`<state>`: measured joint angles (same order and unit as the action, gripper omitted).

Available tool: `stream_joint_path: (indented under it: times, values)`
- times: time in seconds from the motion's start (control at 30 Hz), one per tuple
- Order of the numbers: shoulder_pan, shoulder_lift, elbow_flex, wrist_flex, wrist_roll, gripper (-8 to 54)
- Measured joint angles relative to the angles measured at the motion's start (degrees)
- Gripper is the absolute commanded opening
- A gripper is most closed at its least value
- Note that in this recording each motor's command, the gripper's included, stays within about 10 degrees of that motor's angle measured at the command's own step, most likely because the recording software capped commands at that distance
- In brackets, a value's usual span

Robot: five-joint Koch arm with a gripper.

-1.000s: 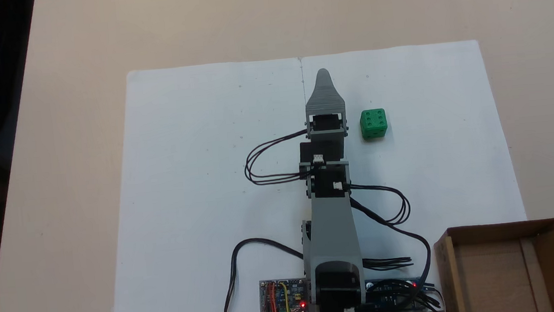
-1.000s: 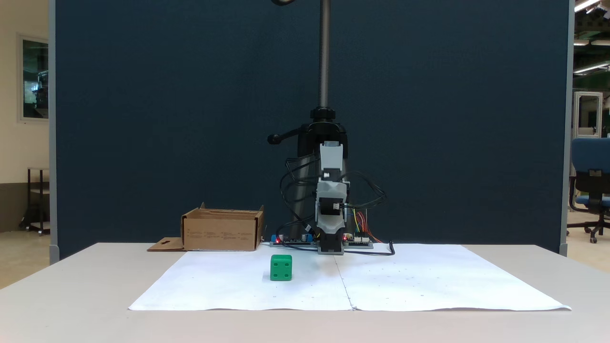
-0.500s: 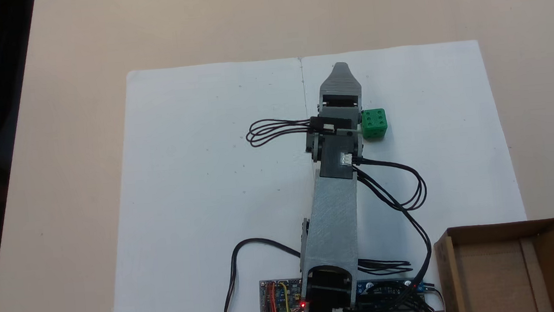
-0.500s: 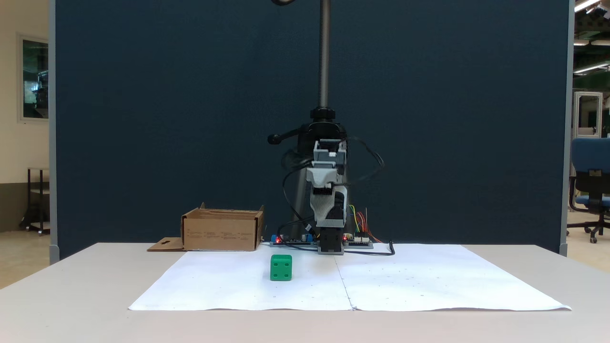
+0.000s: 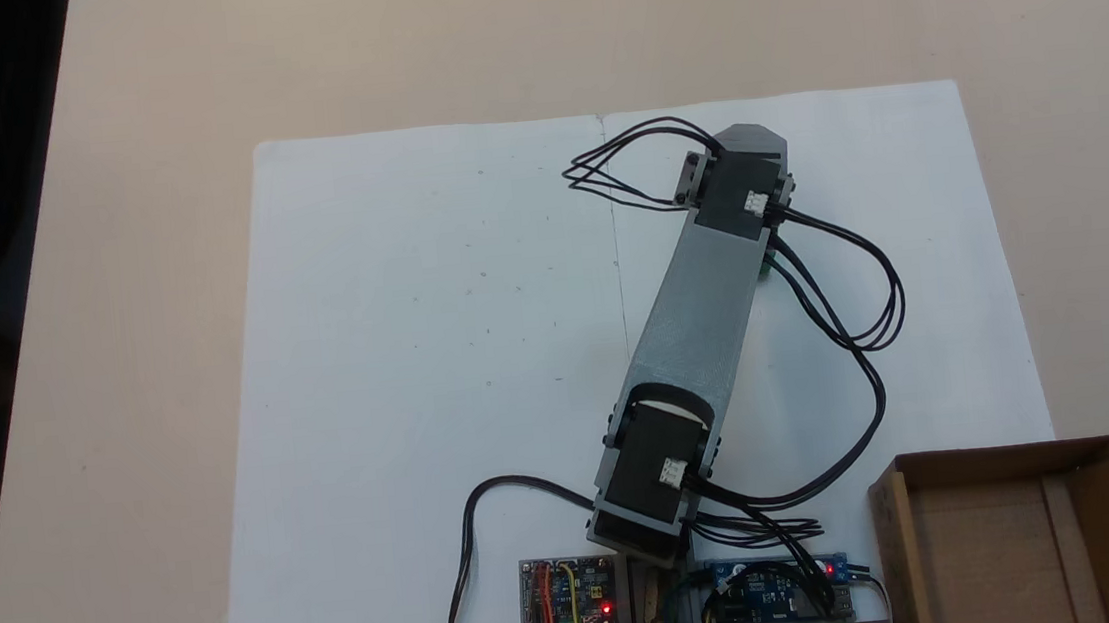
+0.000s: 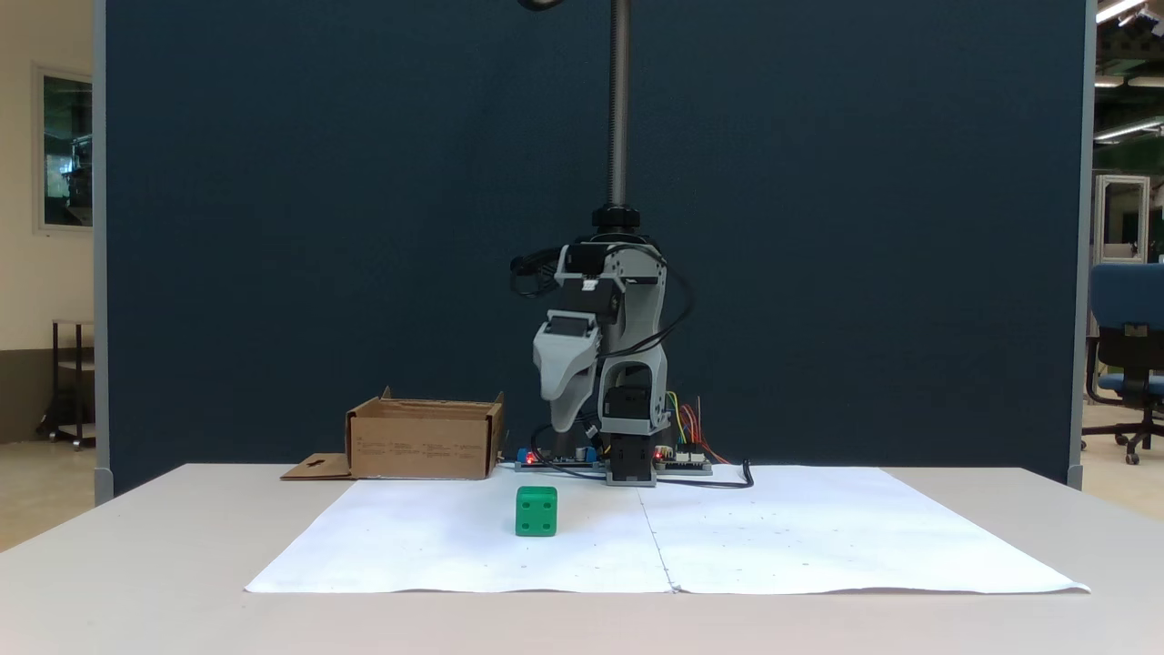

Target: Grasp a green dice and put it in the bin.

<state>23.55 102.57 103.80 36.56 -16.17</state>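
Gripper (image 6: 562, 420), jaw state indeterminate, has swung from beside the green dice (image 6: 536, 510) to high above it, so descent and grasp remain outstanding.

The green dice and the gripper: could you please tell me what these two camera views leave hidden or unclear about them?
- Green dice: in the fixed view from above, the arm covers nearly all of it, so its top face cannot be read.
- Gripper: in the front fixed view the jaws line up one behind the other, so open or shut cannot be told; from above the arm's own body hides them.
- Bin: the picture's bottom edge cuts off its near part from above.
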Motion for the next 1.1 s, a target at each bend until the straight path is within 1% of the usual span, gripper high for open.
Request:
stream_joint_path:
  times: [0.33, 0.43, 0.73, 1.1]
  values:
    - [3.8, -4.3, -1.4, 6.2, -10.5, 42.4]
    - [4.6, -6.1, -3.5, 6.3, -10.5, 42.5]
    - [5.4, -9.7, -3.6, 6.3, -12.5, 42.5]
    - [5.5, -14.9, -3.7, 6.3, -12.5, 43.3]
